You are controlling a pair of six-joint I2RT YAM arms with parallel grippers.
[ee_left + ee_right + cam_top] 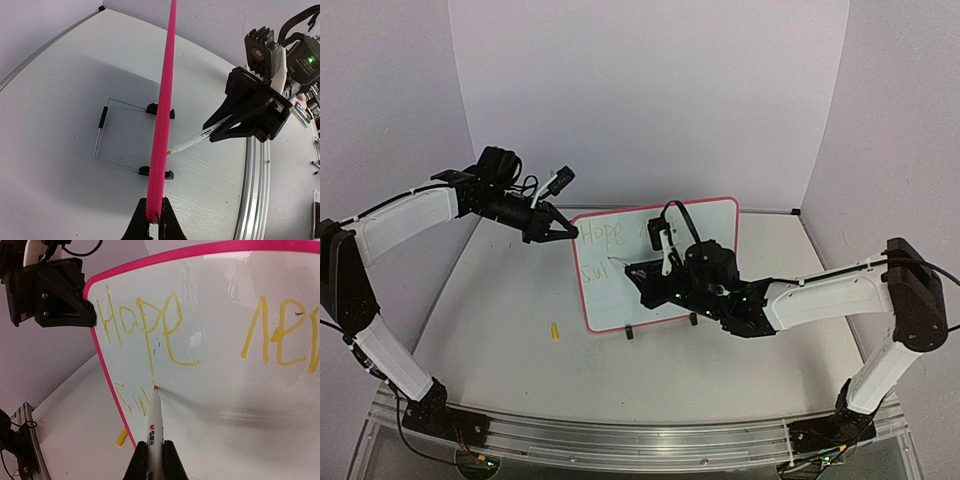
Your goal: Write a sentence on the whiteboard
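The whiteboard (620, 300) stands upright in the middle of the table (510, 340), propped on a wire stand (107, 135) behind it, its writing face turned toward the right arm. The left gripper (565, 230) is clenched on the pink frame at the board's upper left edge, steadying it. The right gripper (645, 272) is clamped on a marker (154, 415), whose tip touches the board face on the second line.

The sentence (146, 332) is partly written, in pale yellow strokes. On the top line "Hope" is complete at the left. A second word follows to its right, reading "nev" before the right wrist view cuts it off. Whether that word is finished I cannot tell; the overhead view is too small and a cable crosses it. Lower left, a second line has just been started — two or three letters, roughly "Su" or "Sw", with the tip resting right after them.

So I judge the work a little past halfway: the first line looks done or nearly so, and most of the last word is left to write. The marker's cap (555, 330) lies on the table near the board's lower left corner — not yet put back.
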